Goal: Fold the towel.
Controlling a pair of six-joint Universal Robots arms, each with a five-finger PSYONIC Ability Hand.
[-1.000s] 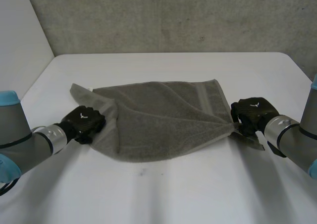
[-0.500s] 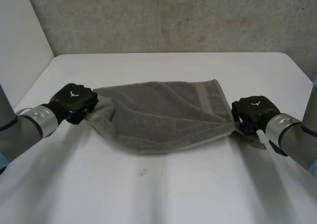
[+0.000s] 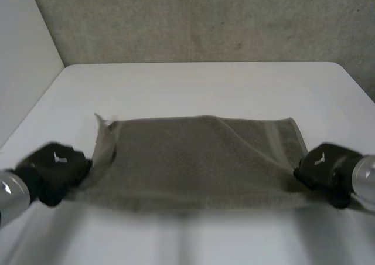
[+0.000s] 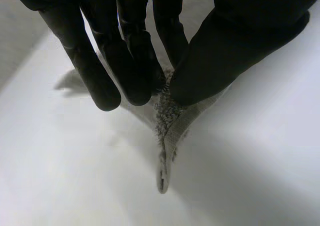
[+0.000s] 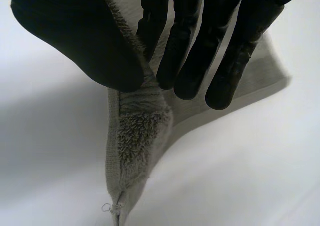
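One towel between left hand, right hand

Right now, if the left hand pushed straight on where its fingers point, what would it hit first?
Beyond the corner of the towel that it pinches, the left hand would probably meet the white table first; how near that lies is unclear.
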